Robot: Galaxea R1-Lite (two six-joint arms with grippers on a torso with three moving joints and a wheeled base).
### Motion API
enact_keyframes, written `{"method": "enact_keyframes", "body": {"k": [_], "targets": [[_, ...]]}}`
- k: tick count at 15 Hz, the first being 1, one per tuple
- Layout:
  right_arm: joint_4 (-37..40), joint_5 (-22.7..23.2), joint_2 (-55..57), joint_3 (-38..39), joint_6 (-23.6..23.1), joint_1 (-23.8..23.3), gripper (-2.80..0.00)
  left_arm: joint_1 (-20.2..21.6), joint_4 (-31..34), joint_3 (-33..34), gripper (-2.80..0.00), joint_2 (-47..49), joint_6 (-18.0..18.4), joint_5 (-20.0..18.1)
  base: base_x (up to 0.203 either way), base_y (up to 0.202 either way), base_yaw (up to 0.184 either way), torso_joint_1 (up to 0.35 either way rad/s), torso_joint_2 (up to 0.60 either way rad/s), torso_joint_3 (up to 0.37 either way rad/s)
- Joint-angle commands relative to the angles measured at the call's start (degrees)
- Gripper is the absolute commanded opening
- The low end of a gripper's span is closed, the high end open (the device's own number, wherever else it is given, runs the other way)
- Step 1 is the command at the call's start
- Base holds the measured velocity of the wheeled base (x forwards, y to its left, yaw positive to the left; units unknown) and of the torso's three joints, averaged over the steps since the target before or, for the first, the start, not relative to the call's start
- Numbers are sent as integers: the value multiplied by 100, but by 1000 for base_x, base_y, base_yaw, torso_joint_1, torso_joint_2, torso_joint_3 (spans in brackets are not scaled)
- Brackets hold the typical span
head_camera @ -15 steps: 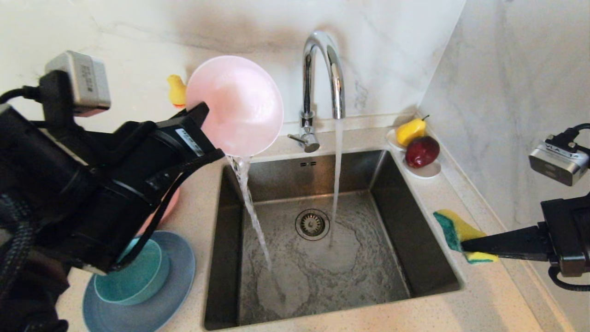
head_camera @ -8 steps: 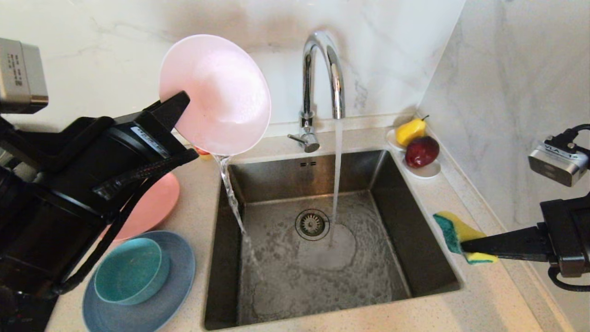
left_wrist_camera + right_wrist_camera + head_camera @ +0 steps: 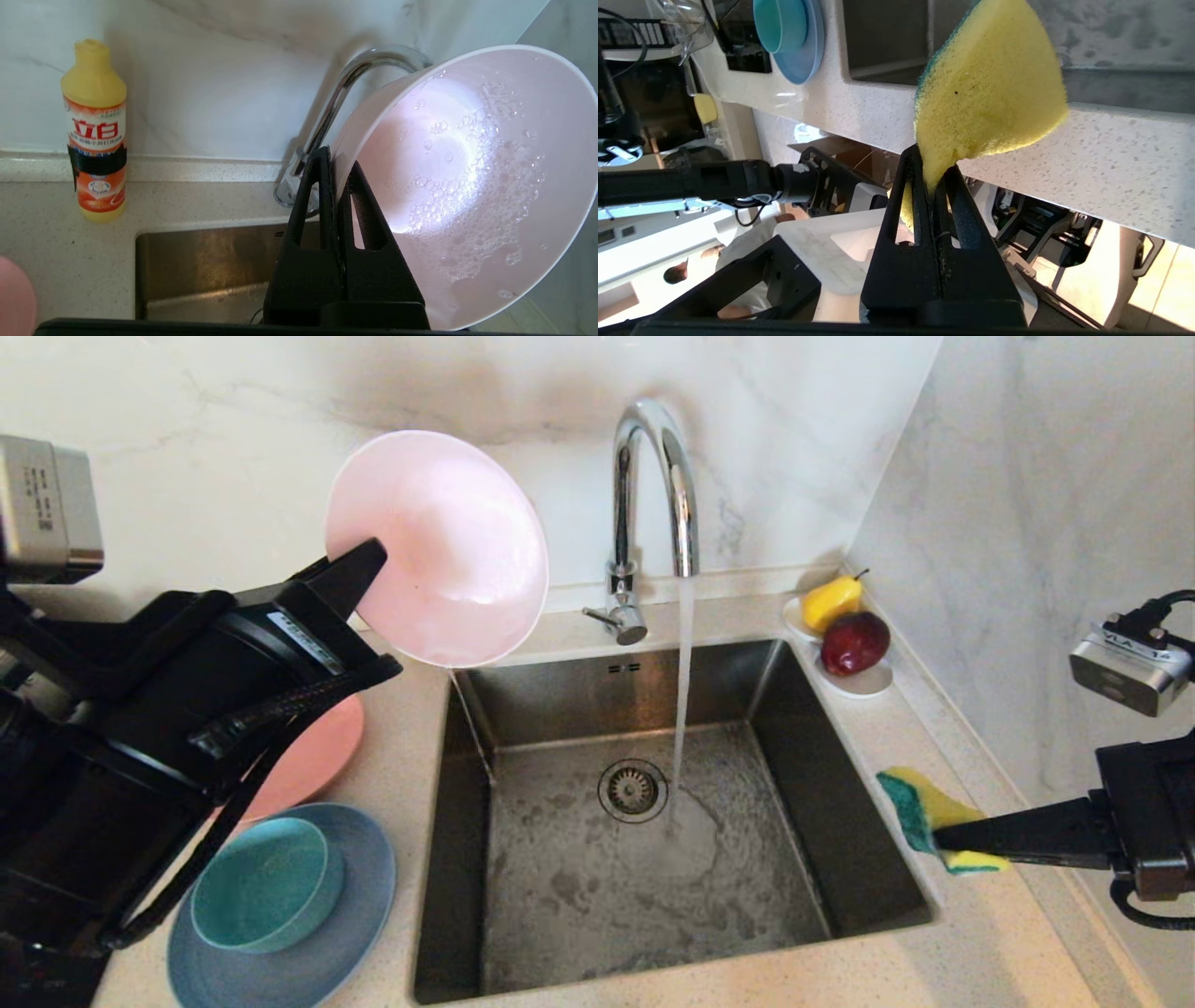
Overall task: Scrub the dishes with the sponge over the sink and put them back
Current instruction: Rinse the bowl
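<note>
A thin trickle of water still runs from the pale pink bowl (image 3: 439,546).

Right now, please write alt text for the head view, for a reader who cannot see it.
The left gripper holds a tilted pale pink bowl by its rim above the sink's left edge while the tap runs. The right gripper holds a sponge at the right.

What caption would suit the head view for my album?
Left gripper tips a rinsed pink bowl at the sink corner; right gripper holds the sponge; tap running.
</note>
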Motion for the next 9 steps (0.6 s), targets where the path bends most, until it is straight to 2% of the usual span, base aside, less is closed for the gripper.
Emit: {"method": "enact_keyframes", "body": {"k": [1, 2, 3, 5, 7, 9], "targets": [[16, 40, 18, -14, 9, 2, -280, 8, 115, -17, -280, 60, -6, 41, 0, 0, 0, 0, 0, 0], [16, 40, 14, -31, 9, 2, -280, 39, 576, -54, -280, 61, -6, 48, 0, 0, 0, 0, 0, 0], [16, 40, -22, -47, 9, 2, -280, 127, 1338, -135, -280, 31, -21, 38, 0, 0, 0, 0, 0, 0], [16, 49, -70, -67, 9, 2, -280, 369, 3371, -682, -280, -50, -305, 21, 0, 0, 0, 0, 0, 0], [16, 40, -105, -49, 9, 2, -280, 598, 5740, -1730, -280, -123, -808, -12, 0, 0, 0, 0, 0, 0], [16, 40, -105, -23, 9, 2, -280, 904, 7619, -2943, -280, -189, -1505, -164, 0, 0, 0, 0, 0, 0]]}}
